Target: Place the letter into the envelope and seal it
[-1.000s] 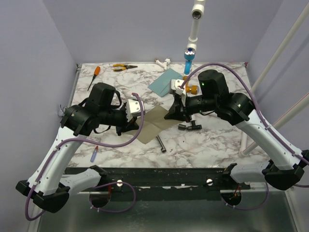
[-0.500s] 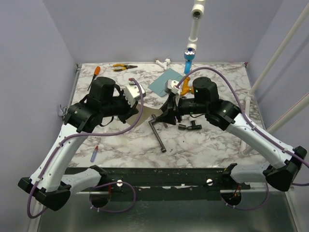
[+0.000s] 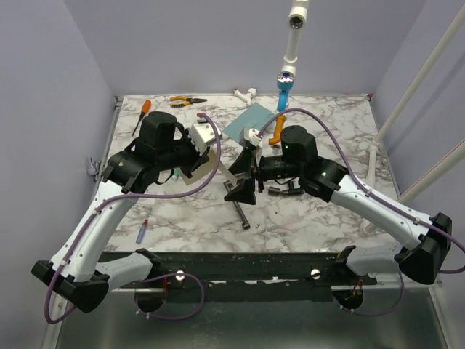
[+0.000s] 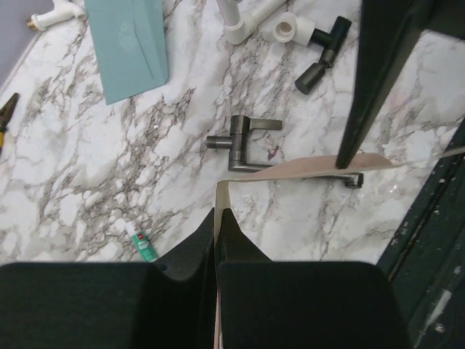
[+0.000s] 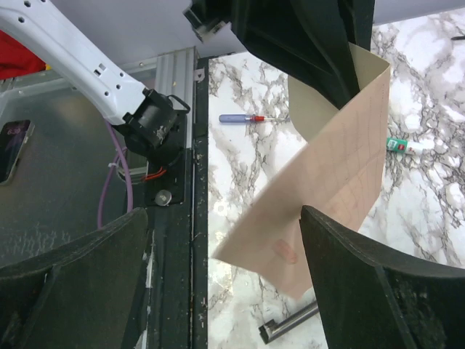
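One letter (image 4: 305,166): off the table (image 4: 87,167) — pinched by the left gripper (image 4: 216,218), jaws together on its edge
Right gripper (image 5: 221,218): jaws wide apart at its free end
Envelope (image 4: 131,43): flat, table's far edge

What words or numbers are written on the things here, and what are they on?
No words or numbers can be read anywhere.
The letter: faint grid lines only, no writing.
The envelope: nothing readable on it.
The small green-and-white tube: label too small to read.
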Controlling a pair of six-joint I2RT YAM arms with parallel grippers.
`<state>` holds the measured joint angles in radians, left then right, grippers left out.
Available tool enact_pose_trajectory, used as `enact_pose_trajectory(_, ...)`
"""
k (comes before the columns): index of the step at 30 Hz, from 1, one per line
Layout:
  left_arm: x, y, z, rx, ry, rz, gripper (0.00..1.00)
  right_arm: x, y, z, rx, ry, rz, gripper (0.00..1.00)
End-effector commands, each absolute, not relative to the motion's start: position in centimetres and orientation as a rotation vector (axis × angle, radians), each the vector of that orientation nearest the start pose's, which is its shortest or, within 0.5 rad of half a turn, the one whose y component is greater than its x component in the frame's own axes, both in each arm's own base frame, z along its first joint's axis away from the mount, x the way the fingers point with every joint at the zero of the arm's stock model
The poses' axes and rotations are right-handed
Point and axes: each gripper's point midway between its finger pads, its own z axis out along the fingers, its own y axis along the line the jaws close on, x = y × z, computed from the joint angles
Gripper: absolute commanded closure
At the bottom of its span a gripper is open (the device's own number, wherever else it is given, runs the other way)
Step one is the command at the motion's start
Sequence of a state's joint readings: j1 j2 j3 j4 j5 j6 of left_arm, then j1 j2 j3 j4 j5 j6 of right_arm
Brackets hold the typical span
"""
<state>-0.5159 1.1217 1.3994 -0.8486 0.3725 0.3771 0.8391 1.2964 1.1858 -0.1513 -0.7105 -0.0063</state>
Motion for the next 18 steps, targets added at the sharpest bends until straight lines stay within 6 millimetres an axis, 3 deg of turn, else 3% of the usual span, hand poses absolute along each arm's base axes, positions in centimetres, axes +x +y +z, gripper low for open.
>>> enact_pose_trajectory(1, 25.4, -17.1, 28.1, 1.226, 1.822, -0.273, 1.00, 16.4, 34.7, 32.1, -1.257, 1.459, 1.155, 0.10)
enact_pose_trajectory(4, 24.6, -16.5, 25.1, 1.321, 1.844, -0.255, 1.00, 16.9, 33.5, 30.4, -1.247, 1.524, 1.072, 0.08)
enact_pose_trajectory(9, 23.2, -16.3, 23.2, 1.383, 1.851, -0.289, 1.00, 17.2, 32.5, 28.8, -1.265, 1.643, 1.009, 0.07)
enact_pose_trajectory(14, 22.5, -15.0, 19.8, 1.472, 1.898, -0.234, 1.00, 20.3, 32.1, 26.4, -1.132, 1.780, 0.859, 0.07)
enact_pose_trajectory(18, 21.6, -14.6, 15.3, 1.522, 1.977, -0.268, 1.00, 22.0, 33.2, 23.2, -1.035, 1.902, 0.847, 0.12)
